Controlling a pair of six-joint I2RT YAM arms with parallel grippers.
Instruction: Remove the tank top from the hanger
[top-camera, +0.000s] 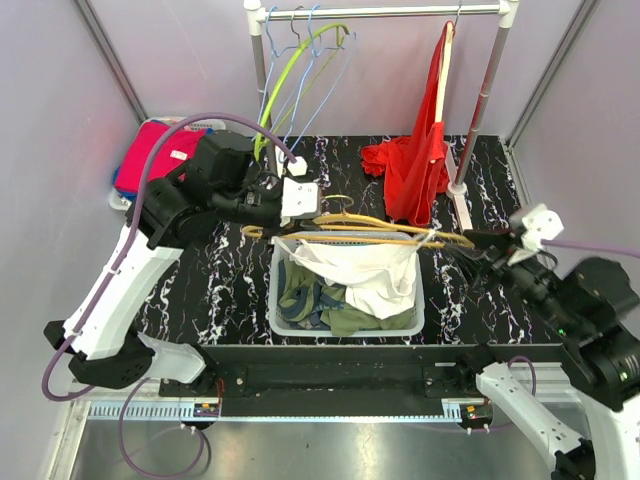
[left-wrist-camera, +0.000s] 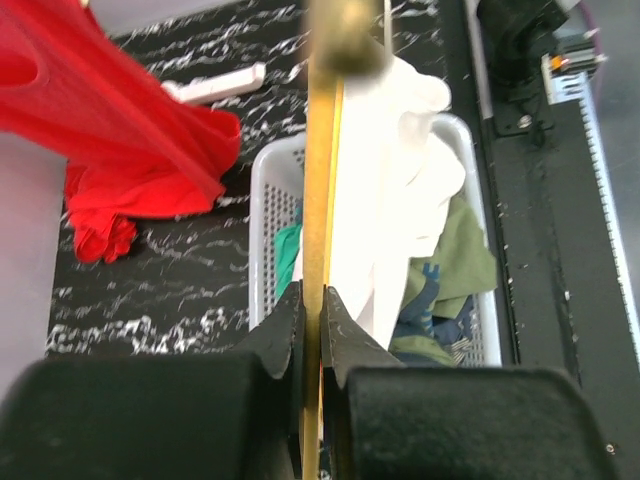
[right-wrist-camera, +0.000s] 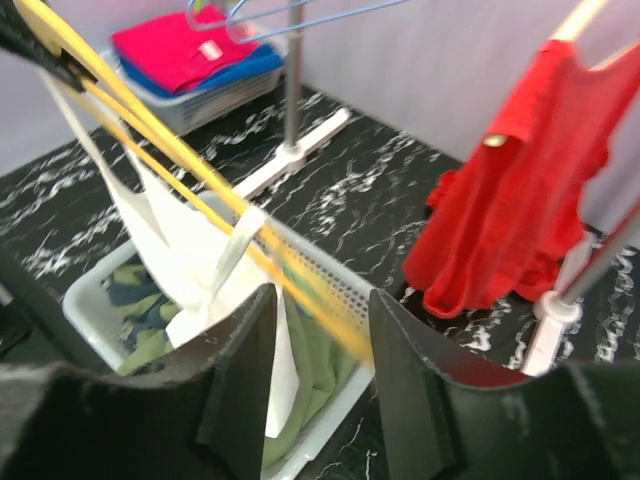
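Two grippers meet one yellow hanger (left-wrist-camera: 322, 200) above the table (top-camera: 230, 280). At its left end the left gripper (left-wrist-camera: 311, 300) is clenched on the bar. The white tank top (left-wrist-camera: 400, 180) hangs from the hanger, sagging into the basket (left-wrist-camera: 262, 240). At the right end, the right gripper (right-wrist-camera: 320, 310) stands released, the hanger passing between its parted jaws.

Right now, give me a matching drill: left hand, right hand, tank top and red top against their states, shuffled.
1 left hand
2 right hand
3 tank top
4 red top

A hangs from the rack
B open, hanger between its fingers
C shut on the hanger
D sags into the basket

Pairs: 1-C, 2-B, 3-D, 4-A
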